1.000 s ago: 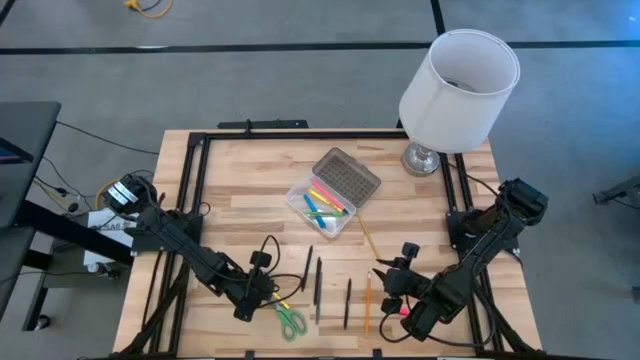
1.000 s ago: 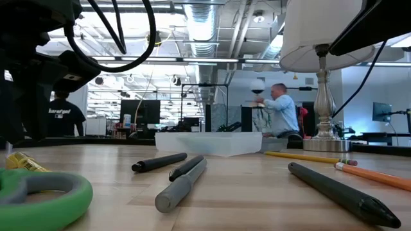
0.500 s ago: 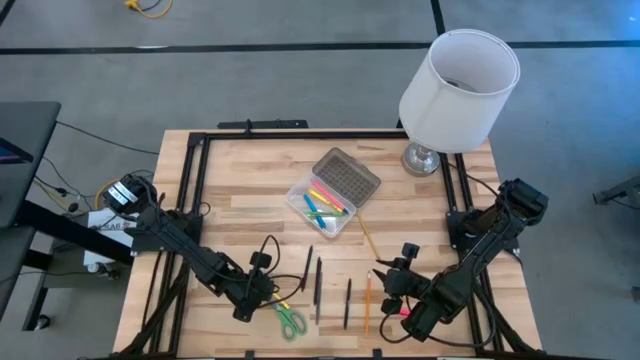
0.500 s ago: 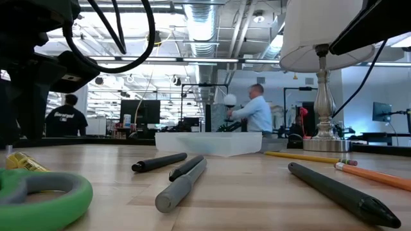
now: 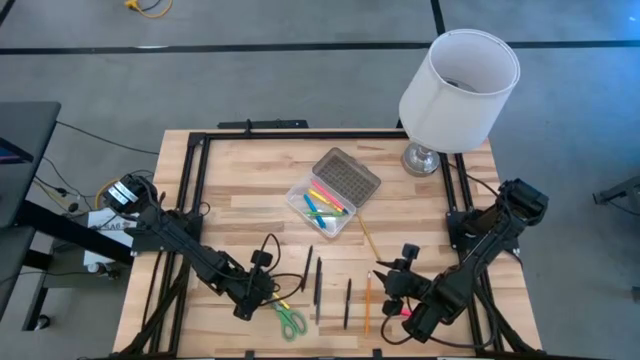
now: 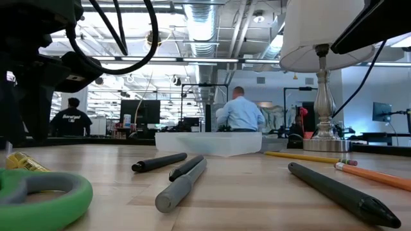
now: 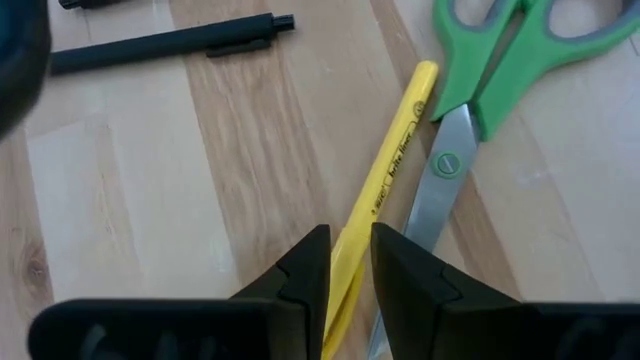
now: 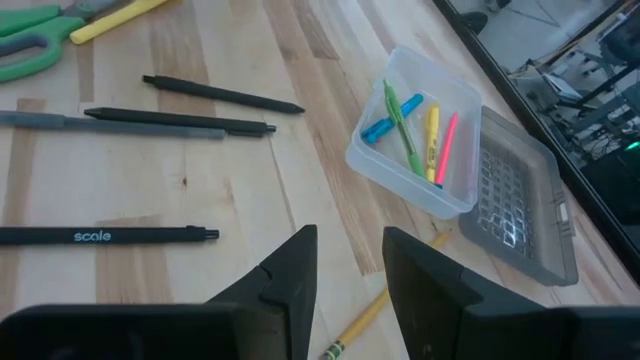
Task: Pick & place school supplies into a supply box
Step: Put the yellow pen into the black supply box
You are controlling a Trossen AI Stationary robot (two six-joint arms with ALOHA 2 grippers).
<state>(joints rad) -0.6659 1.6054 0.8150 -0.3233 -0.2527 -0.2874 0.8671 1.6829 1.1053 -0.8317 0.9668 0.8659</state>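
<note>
My left gripper (image 7: 348, 262) is down at the table near its near edge, shut on a yellow pen (image 7: 392, 150) that lies beside the green-handled scissors (image 7: 500, 50). In the high view it is my left gripper (image 5: 264, 291), next to the scissors (image 5: 291, 320). My right gripper (image 8: 350, 270) hovers open over the near right part, touching nothing. The supply box (image 5: 321, 207) sits mid-table, its dotted grey lid (image 5: 347, 176) open, with several coloured pens inside. Black pens (image 5: 318, 288), an orange pencil (image 5: 367, 303) and a yellow pencil (image 5: 368, 238) lie flat on the wood. My left gripper pinches the yellow pen between its two fingers on the pen's shaft (image 7: 352, 228), well back from the end that lies by the scissors' handle. The fingers come from above and lie across the pen. The pen lies on the table along the scissors' blade (image 7: 432, 190).
A lamp with a white shade (image 5: 460, 75) stands on its base (image 5: 421, 158) at the far right corner. A black frame rail (image 5: 300, 134) runs along the table's far edge. Bare wood lies between the box and the far edge. A person stands in the room beyond.
Neither arm nor any supply has moved. Only a person in the room behind the table has walked toward the left of the low view.
</note>
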